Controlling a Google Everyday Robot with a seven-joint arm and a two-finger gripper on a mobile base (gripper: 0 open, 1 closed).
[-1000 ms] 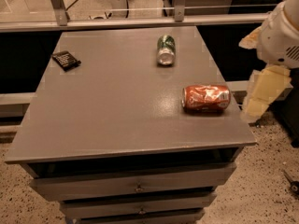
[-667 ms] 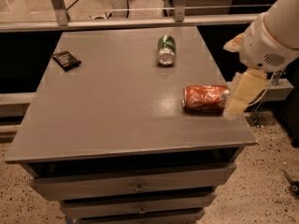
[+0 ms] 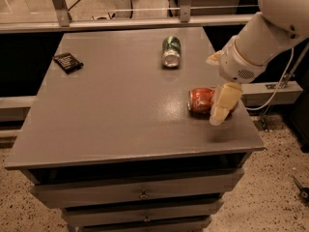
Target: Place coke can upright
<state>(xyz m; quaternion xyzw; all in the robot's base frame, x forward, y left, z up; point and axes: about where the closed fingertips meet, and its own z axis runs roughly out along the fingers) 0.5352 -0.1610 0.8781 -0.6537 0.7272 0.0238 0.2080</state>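
The coke can [image 3: 200, 99] lies on its side near the right edge of the grey table [image 3: 120, 105], silver top facing left. My gripper [image 3: 221, 108] hangs from the white arm coming in from the upper right. Its cream finger [image 3: 224, 102] sits in front of the can's right end and covers it. A second finger tip [image 3: 213, 58] shows behind the wrist.
A green can [image 3: 171, 51] lies on its side at the back of the table. A small black flat object [image 3: 68, 62] lies at the back left. A metal railing [image 3: 120, 23] runs behind the table. Drawers [image 3: 140, 195] are below the table's front edge.
The arm has moved left over the table's right edge. The gripper now overlaps the coke can's right end. The can has not moved.
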